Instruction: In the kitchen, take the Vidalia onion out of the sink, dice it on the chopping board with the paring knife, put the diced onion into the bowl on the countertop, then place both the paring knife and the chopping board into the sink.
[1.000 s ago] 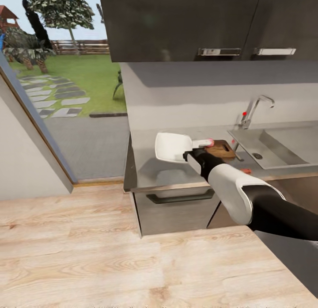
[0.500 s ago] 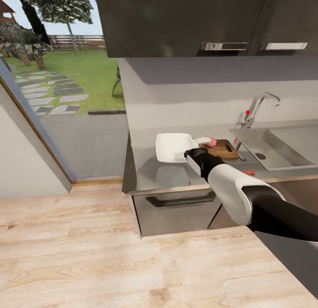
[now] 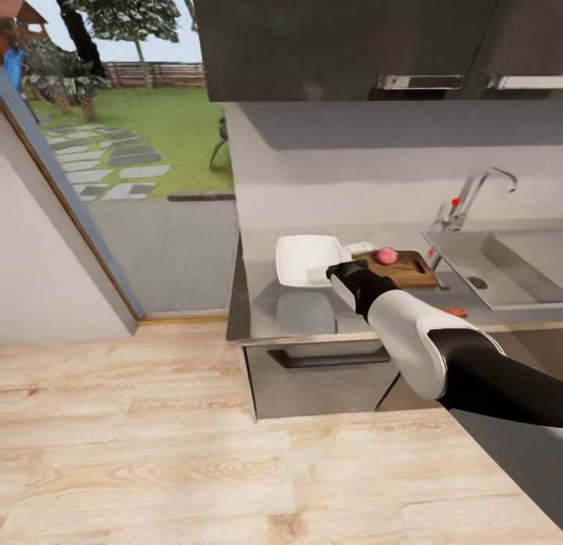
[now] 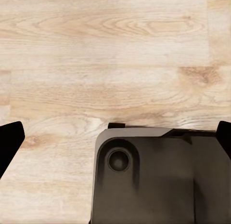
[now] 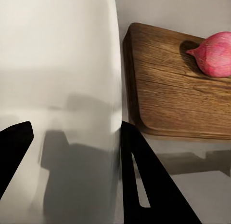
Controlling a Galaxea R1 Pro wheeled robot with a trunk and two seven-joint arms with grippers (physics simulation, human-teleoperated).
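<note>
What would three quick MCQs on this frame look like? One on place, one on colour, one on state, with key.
1. Where does the Vidalia onion lie?
A. in the sink
B. on the chopping board
C. in the bowl

2. What colour is the bowl?
A. white
B. blue
C. black

3. What state is the onion in?
A. diced into bits
B. whole
C. cut into two halves

Key:
1 B: it rests on the chopping board; the right wrist view shows it there too.
2 A: the dish beside the board renders white in the head view.
3 B: it is a single round pinkish ball in both views, with no cut pieces around it.
</note>
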